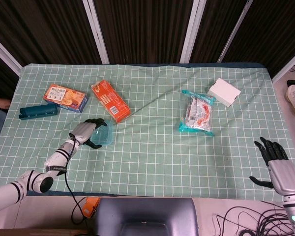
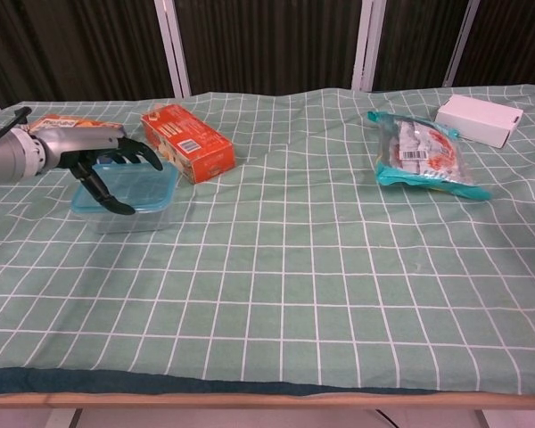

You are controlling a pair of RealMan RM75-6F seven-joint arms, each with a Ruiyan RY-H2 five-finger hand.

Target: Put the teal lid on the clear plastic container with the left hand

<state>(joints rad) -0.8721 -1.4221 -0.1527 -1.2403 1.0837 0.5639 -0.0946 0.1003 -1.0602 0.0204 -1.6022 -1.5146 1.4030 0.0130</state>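
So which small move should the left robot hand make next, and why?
Probably press down gently: the teal lid already lies on the clear container, and the left robot hand has its fingers over it; whether it is fully seated cannot be told.

The light is bright and even in both views, with only small soft shadows under the boxes, everything looks sharp, and the back wall is very dark.

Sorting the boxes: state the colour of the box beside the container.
Orange box, clearest in the chest view.
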